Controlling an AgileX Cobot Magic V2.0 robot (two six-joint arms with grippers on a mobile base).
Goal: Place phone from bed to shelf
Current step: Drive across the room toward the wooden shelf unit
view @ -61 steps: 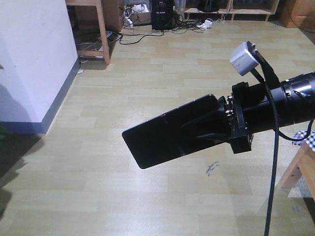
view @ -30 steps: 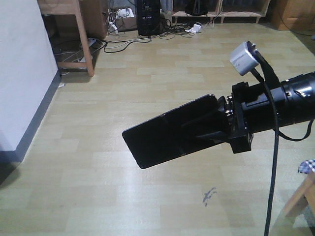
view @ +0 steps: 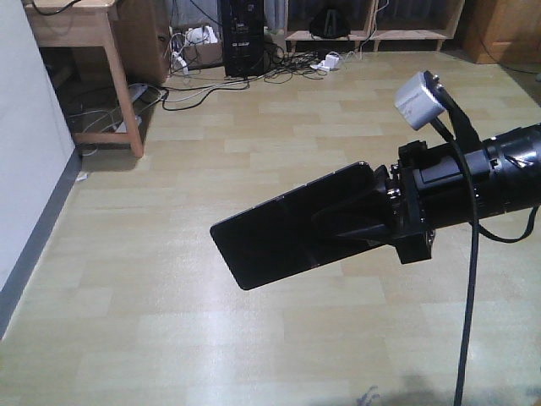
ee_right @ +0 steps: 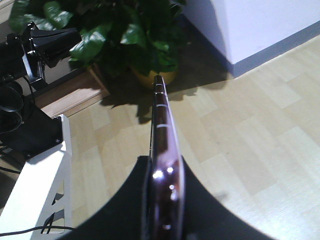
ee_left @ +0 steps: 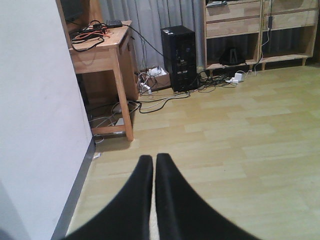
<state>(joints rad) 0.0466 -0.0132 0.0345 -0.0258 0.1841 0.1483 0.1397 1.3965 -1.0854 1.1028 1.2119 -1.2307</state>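
My right gripper [view: 331,225] is clenched on the phone [view: 279,235], one black finger pressed flat against each broad face. In the front view my right arm comes in from 3 o'clock. The phone sticks out of the gripper toward 8 o'clock, most of its length free beyond the fingertips. Its near end is buried between the fingers. Its glossy face shows the crease across the middle. It hangs in the air, well above the floor [view: 211,152] and touching nothing but my fingers.

In the right wrist view the phone [ee_right: 160,115] shows edge-on, a thin pinkish strip running from 6 o'clock up toward 12. My right gripper [ee_right: 162,167] hugs its lower part on both sides. Past the phone's far tip, at 12 o'clock, stands a leafy plant [ee_right: 125,35], with a white wall [ee_right: 260,25] at 2 o'clock.

My left gripper [ee_left: 153,158] is closed on nothing. Its two black fingers lie side by side with only a hairline slit of floor between them. From there a wooden table [ee_left: 102,50] with cables on it stands at 11 o'clock. A black computer tower [ee_left: 180,57] stands at 12, and a wood unit [ee_left: 240,25] with open bays at 1 o'clock.
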